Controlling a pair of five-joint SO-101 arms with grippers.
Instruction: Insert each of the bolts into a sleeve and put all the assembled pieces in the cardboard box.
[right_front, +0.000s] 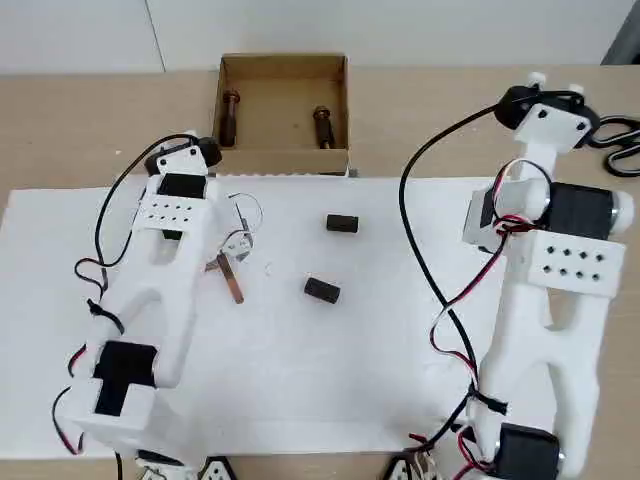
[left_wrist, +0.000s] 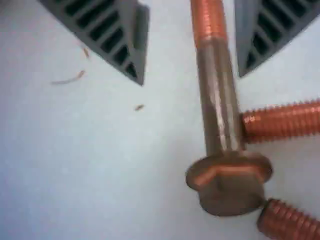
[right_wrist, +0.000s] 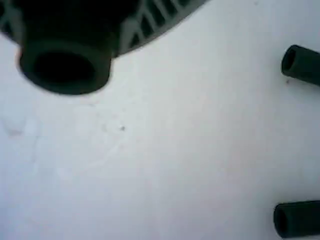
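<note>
- Cardboard box (right_front: 284, 64): stands on the bench (right_front: 70, 120) at the far edge of the white sheet (right_front: 300, 380).
- Two assembled pieces (right_front: 231, 115) lie inside the box, one by its left wall and one nearer its right wall. Their long axes run from far wall to near wall, heads toward the far wall.
- Left pincer (left_wrist: 192, 75): off the box's near left corner, low over the sheet. Its fingers (left_wrist: 115, 40) stand apart, astride a bolt's threaded end.
- Bolt (left_wrist: 220, 115): lies flat, long axis pointing away from the box, head at the end away from the fingers.
- Two further bolts (left_wrist: 280, 122) lie beside that head.
- Two loose sleeves (right_front: 342, 223): on the sheet before the box's near right corner, well apart and lying roughly crosswise.
- Right pincer (right_wrist: 75, 25): clamped on a black sleeve (right_wrist: 65, 67) above the sheet, open bore showing.
</note>
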